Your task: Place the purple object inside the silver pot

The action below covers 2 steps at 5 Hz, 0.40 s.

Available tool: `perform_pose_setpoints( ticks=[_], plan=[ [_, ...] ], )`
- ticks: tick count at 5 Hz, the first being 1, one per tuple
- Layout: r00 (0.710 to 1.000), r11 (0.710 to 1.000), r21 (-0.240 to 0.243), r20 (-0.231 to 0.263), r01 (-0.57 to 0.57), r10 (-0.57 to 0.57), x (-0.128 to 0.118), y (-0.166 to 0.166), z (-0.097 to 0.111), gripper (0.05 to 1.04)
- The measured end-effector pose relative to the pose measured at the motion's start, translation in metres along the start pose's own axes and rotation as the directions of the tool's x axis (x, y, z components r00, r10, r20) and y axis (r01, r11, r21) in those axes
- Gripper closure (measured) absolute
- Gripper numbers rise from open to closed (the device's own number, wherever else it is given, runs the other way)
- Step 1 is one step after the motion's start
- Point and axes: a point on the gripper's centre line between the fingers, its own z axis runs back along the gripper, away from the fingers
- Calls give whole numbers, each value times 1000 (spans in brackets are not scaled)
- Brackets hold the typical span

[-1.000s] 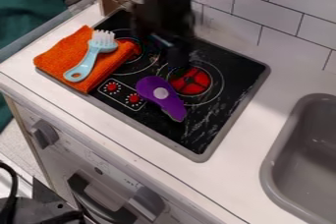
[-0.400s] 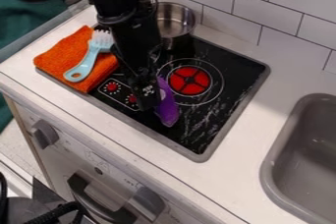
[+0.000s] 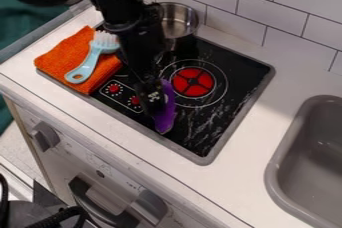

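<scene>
gripper (image 3: 156, 108) low over the front part of the stovetop (image 3: 230, 107), right at the purple object (image 3: 165, 117) and covering part of it. open or closed, and whether pinching it: cannot tell. purple object on the stovetop, in front of the larger red burner (image 3: 193, 82), outside the pot. silver pot (image 3: 179, 21) upright at the stovetop's back corner. orange towel (image 3: 61, 60) over the stovetop's left corner, blue brush (image 3: 87, 67) lying on it. gray sink (image 3: 300, 154) right of the stovetop.
</scene>
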Motion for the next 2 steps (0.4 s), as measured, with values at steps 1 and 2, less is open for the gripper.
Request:
perform_pose_setpoints(
  ticks=[1,2],
  plan=[
    [1000,1000,6,-11,5,-5,7,-1,-5,78],
    [1000,1000,9,-18,10,-9,13,-3,-11,77]
  ],
)
